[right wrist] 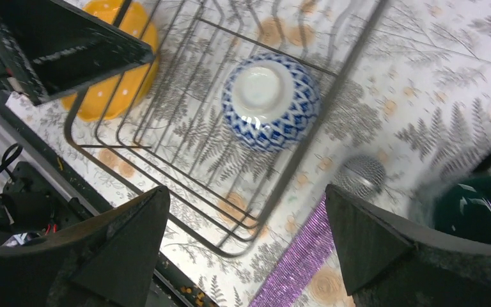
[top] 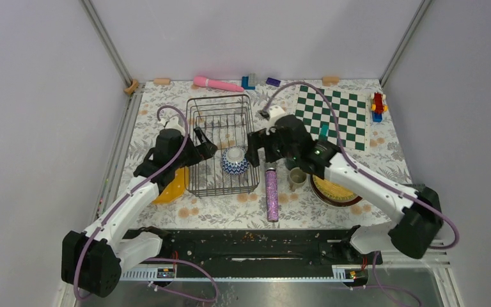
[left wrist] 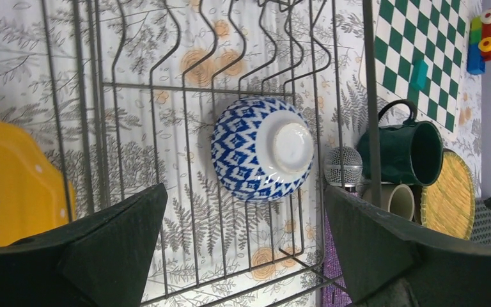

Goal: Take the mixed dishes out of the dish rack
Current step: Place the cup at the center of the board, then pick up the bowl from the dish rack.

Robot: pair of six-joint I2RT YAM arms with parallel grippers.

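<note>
The dish rack is a black wire basket holding one blue-and-white patterned bowl, upside down near its front right corner. My left gripper hangs open over the rack's left side, the bowl just ahead of its jaws. My right gripper is open and empty over the rack's right rim. A yellow plate lies left of the rack. Right of it stand a dark teal mug, a small greyish cup and stacked plates.
A glittery purple cylinder lies on the floral cloth just right of the rack. The green-white checkered board sits at the back right with a toy beside it. A pink object and small blocks line the back edge.
</note>
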